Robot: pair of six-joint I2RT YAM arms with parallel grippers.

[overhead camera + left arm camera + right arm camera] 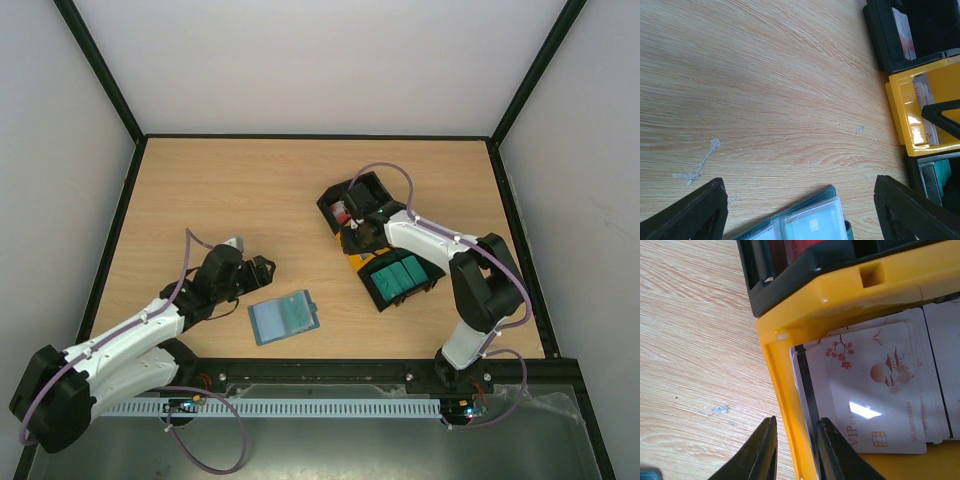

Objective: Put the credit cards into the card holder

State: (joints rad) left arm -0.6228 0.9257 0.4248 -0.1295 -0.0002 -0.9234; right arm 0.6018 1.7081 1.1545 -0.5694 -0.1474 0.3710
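Note:
The card holder (284,317) lies open on the table near the front, its clear card slots facing up; its far corner (810,222) shows between my left fingers. My left gripper (262,268) (797,184) hangs open just behind it, holding nothing. White credit cards (875,390) with red blossom prints lie stacked in the yellow bin (790,405). My right gripper (355,232) (795,422) straddles that bin's left wall, one finger outside and the other inside against the edge of a card with a black stripe (807,385). Its jaws stand narrow; whether they pinch I cannot tell.
A three-bin tray sits right of centre: a black bin (350,195) with reddish cards (903,35), the yellow bin (900,115) with white cards (925,107), and a dark-green bin (400,275) with teal items. Black frame posts border the table.

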